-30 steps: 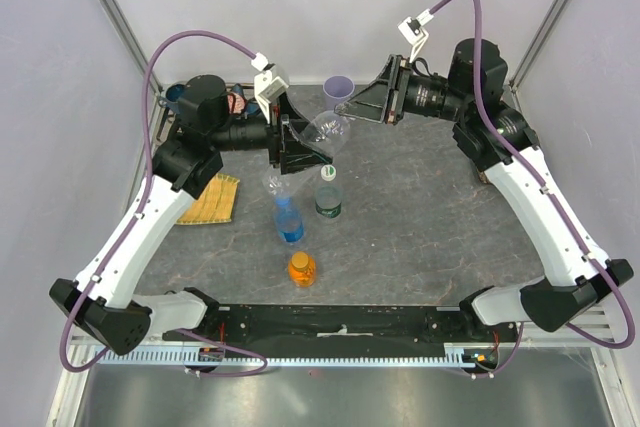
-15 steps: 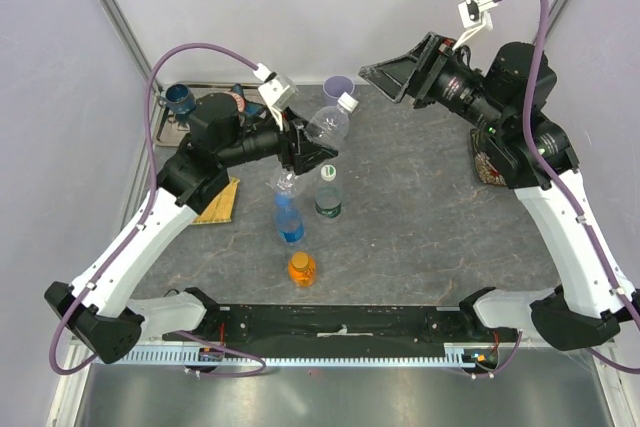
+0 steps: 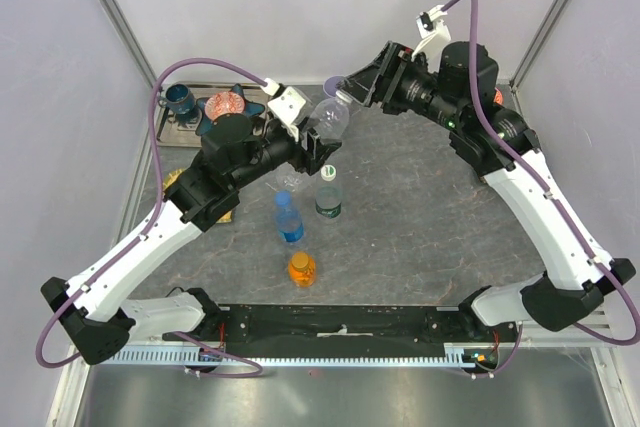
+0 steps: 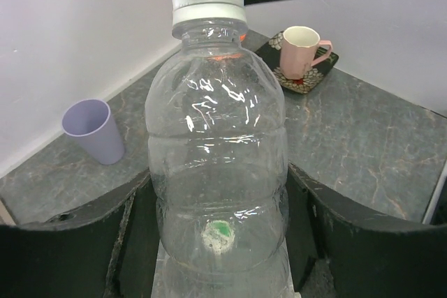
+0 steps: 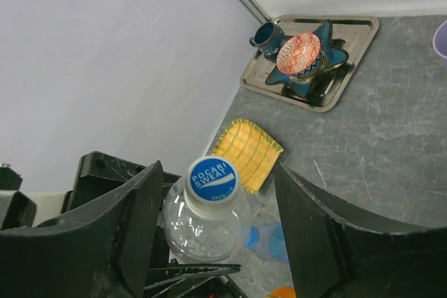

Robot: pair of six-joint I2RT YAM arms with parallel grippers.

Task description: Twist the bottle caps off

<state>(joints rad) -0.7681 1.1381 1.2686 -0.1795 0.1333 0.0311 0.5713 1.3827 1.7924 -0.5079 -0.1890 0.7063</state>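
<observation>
Plain clear bottle [image 3: 328, 120] held off desk [image 3: 430, 217] by left gripper [image 3: 316, 147], fingers [image 4: 363, 239] clamped on lower body, likely so cap [image 5: 211, 177] is presented for unscrewing. Long axis tilted; cap end pointed up toward right gripper [image 3: 352, 85]. Right fingers [image 5: 133, 221] spread wide either side of cap, no contact seen.

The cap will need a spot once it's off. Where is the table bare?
Bare table lies between the green-label bottle and the right arm. It is crowded around the blue-label bottle, the orange bottle and the far-left tray.
</observation>
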